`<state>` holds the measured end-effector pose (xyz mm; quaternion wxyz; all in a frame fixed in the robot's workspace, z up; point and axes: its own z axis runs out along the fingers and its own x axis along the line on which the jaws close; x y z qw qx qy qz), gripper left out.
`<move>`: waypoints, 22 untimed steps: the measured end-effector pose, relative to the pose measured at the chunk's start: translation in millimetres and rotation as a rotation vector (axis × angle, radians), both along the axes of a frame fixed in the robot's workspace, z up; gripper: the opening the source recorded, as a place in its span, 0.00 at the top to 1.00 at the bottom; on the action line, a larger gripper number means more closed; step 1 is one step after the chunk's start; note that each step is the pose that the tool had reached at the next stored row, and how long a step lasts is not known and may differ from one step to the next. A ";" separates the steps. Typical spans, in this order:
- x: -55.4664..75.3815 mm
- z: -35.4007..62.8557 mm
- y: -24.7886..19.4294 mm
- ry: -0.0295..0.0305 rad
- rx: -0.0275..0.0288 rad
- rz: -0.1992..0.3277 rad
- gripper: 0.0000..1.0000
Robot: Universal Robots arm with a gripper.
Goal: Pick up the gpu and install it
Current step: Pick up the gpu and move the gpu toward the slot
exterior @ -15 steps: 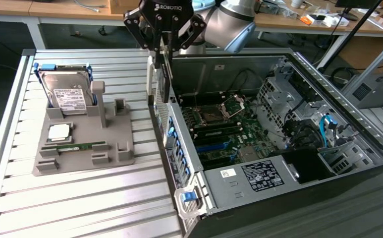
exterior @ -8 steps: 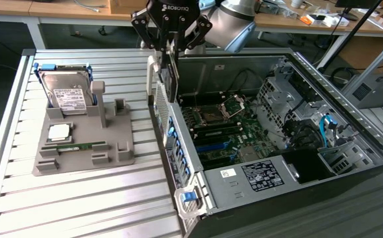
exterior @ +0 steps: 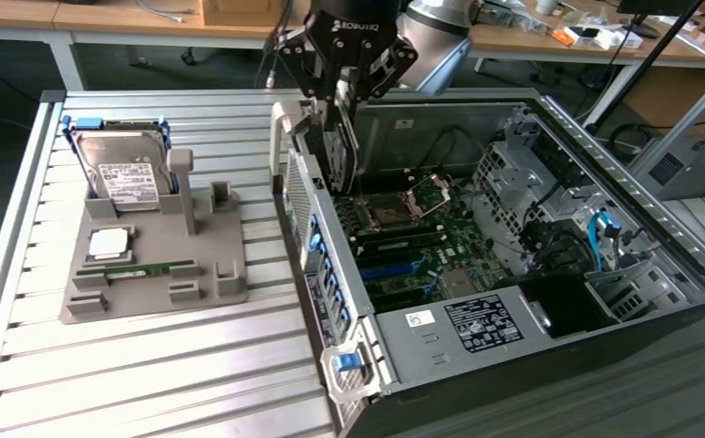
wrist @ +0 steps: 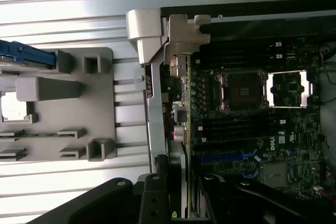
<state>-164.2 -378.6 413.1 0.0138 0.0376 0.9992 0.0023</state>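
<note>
I work above a slatted silver aluminium counter [exterior: 145, 365]. On it lies a large black and silver desktop computer case [exterior: 644, 274], its open side up, with the green motherboard [exterior: 450, 246] flat on the bottom.

At the exterior view's left, well apart from me, sits a grey plastic fixture tray [exterior: 145, 297]. It carries a boxy silver hard drive with a white label [exterior: 127, 173] standing in a blue frame, a square silver processor chip [exterior: 108, 242] and a narrow green memory stick [exterior: 133, 270].

My black pincer [exterior: 337, 99] is clamped on the gpu [exterior: 341, 151], a thin dark circuit card. It hangs on edge straight below me with its long axis level. It is off the tray and raised over the case, just inside the silver rear wall with blue latches [exterior: 327, 274].

The move turns on this: the long blue card slot [exterior: 387, 270] lies below the card and nearer the exterior camera, crosswise to that wall. In the wrist view the card's edge seems to run along the wall and crosswise to the blue slot [wrist: 226, 157], though I cannot be sure.

On either side of the card are the wall's top rim and the square silver processor socket [exterior: 395, 214], both close enough to catch its lower edge.
</note>
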 end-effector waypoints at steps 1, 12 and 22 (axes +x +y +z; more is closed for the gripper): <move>3.2 -1.3 0.0 -0.0001 -0.0004 0.000 0.73; 8.7 -4.6 0.0 0.0000 -0.0017 0.000 0.73; 11.8 -6.7 0.0 0.0000 -0.0025 0.000 0.73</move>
